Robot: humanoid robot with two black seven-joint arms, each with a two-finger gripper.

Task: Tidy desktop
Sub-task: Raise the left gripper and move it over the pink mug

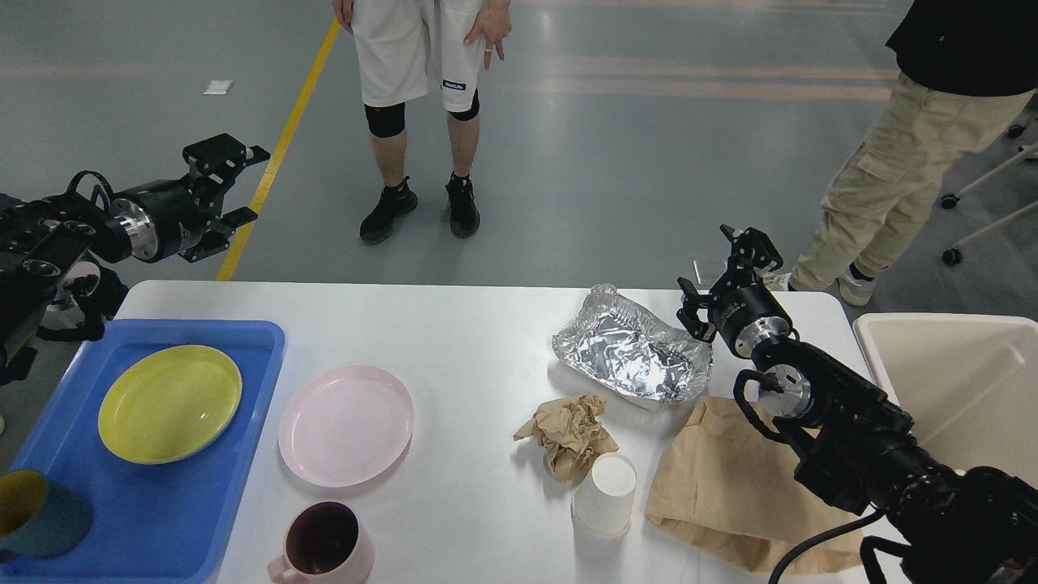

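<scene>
Surface (470,324) clutter looks light and crushable; I'd pinch the foil tray (631,354) rim. Both end effectors, left (231,183) and right (724,272), hang open, empty.

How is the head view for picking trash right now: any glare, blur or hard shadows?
Head view: sharp throughout, no motion blur on the left gripper or right gripper. The foil tray shows bright crinkled highlights, not blown out. Shadows on the desktop are soft and short. Overhead light streaks reflect faintly off the floor.

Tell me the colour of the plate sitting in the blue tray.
Yellow-green plate, seen clearly in the head view.
</scene>
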